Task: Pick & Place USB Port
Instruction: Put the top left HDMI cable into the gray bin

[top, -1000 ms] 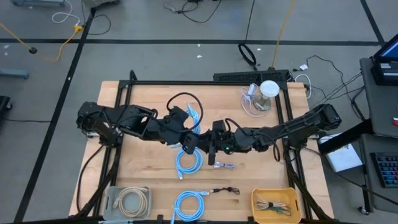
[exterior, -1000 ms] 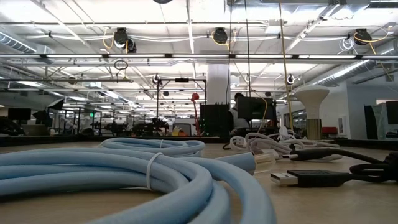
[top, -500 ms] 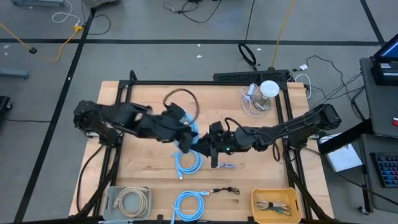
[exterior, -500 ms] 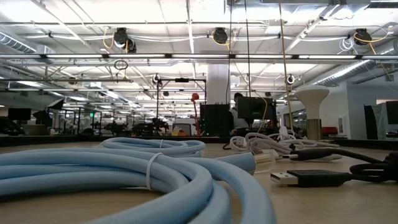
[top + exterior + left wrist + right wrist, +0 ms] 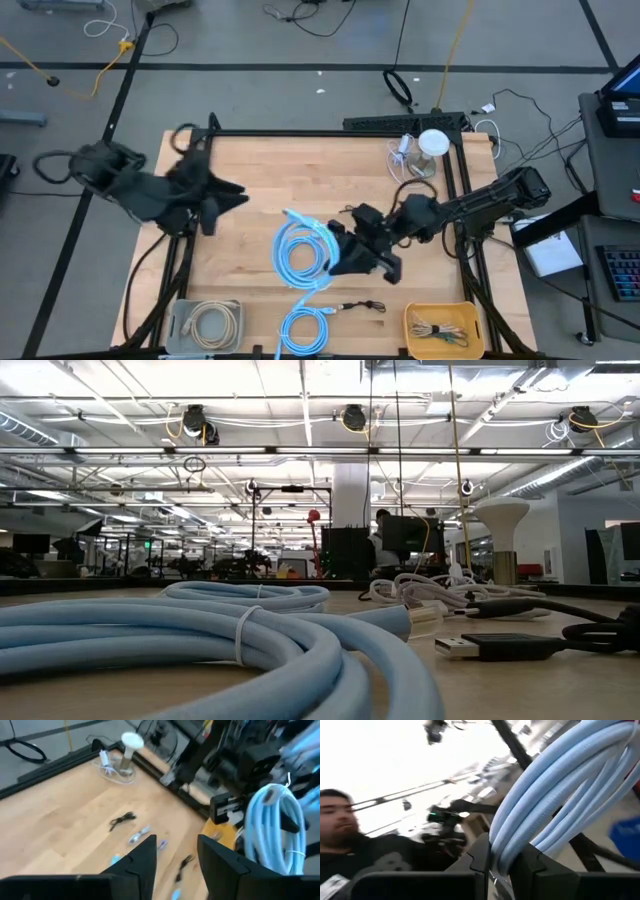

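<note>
The coiled light-blue cable (image 5: 303, 252) hung over the middle of the light wooden table (image 5: 260, 180), its loop stretched lengthwise from the table's far side toward the near edge, tilted slightly. The right gripper (image 5: 338, 262) was clenched on the coil's rim, the loop hanging just beside it on the left arm's side; in the right wrist view the strands (image 5: 555, 785) ran between its fingers (image 5: 482, 852). A second earlier both grippers met at the coil mid-table; since then the left gripper (image 5: 222, 198) had let go, fingers parted, and drawn back toward the table's left edge, well apart from the coil.
</note>
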Robot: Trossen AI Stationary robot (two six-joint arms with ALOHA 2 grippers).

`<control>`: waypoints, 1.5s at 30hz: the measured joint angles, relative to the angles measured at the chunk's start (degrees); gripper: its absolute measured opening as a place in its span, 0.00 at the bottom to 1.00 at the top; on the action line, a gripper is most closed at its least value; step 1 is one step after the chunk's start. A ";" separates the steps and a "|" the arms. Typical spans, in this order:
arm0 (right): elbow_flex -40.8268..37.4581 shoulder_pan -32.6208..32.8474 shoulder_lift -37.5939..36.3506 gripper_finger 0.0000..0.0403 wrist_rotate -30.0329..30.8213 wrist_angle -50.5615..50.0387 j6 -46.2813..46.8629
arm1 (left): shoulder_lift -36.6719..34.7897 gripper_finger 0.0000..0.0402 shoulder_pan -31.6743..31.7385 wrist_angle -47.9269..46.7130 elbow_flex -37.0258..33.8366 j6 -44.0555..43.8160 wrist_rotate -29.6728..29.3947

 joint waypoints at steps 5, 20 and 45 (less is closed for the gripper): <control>0.02 -1.61 -0.02 0.08 -0.98 4.49 -0.62 | -4.27 0.31 -4.56 9.19 -8.40 -4.36 -5.08; 0.02 -1.39 0.02 0.08 -7.74 5.95 3.25 | -25.24 0.42 1.71 73.93 -55.00 6.38 15.38; 0.00 -2.81 0.52 0.08 0.25 -4.38 1.93 | -14.90 0.34 13.40 106.56 -66.88 -2.81 38.04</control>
